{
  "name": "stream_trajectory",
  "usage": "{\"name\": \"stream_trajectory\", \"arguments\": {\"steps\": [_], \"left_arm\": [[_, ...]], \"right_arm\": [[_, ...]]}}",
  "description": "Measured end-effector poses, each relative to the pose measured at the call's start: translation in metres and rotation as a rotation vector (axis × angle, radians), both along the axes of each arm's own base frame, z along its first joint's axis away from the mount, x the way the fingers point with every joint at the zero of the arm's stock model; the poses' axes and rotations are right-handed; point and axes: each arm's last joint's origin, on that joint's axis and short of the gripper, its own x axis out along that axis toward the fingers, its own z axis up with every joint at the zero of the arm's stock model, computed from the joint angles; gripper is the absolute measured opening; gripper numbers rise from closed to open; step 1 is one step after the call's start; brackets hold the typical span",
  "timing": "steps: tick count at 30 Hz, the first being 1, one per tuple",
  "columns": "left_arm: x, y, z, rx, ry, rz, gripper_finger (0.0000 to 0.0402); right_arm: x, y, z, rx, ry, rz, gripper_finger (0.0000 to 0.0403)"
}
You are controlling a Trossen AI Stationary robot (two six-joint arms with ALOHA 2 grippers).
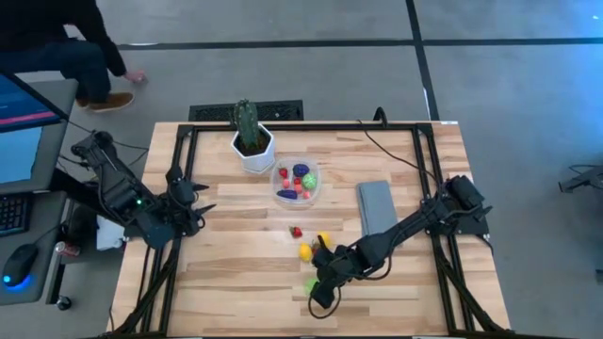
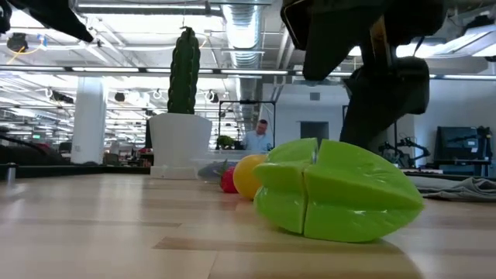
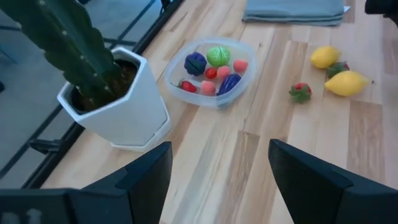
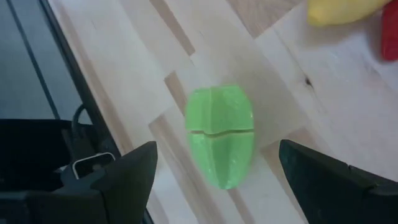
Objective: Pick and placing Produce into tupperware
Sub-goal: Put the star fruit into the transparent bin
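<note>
The tupperware (image 1: 297, 183) (image 3: 214, 71), a round clear container, stands at the table's middle. It holds several small produce pieces: purple, green, red and pink. Loose produce lies nearer the front: two red strawberries (image 1: 296, 231), two yellow pieces (image 1: 324, 240) (image 1: 305, 251) and a green ridged fruit (image 1: 311, 282) (image 4: 221, 137) (image 2: 333, 190) resting on its side. My right gripper (image 4: 217, 149) hovers open over the green fruit, one finger on either side, not touching it. My left gripper (image 3: 217, 186) (image 1: 201, 203) waits open at the table's left edge, pointing toward the tupperware.
A white hexagonal pot (image 1: 252, 151) with a tall green cactus (image 1: 246, 121) stands just left of the tupperware. A folded grey cloth (image 1: 376, 207) lies to its right. A person (image 1: 66, 47) sits beyond the table's far left corner. Bare wood lies between the arms.
</note>
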Motion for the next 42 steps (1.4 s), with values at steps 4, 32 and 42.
{"name": "stream_trajectory", "arguments": {"steps": [4, 32, 42], "left_arm": [[0.000, 0.000, 0.001, 0.011, -0.017, 0.003, 0.0258], [-0.007, 0.007, 0.004, -0.006, -0.047, 0.005, 0.0258], [-0.007, 0.007, 0.004, -0.007, -0.046, 0.004, 0.0258]], "right_arm": [[0.001, 0.000, -0.004, -0.006, 0.010, -0.001, 0.0359], [0.028, 0.018, -0.035, 0.008, 0.031, 0.068, 0.0338], [0.031, 0.021, -0.041, 0.033, 0.065, 0.074, 0.0331]]}}
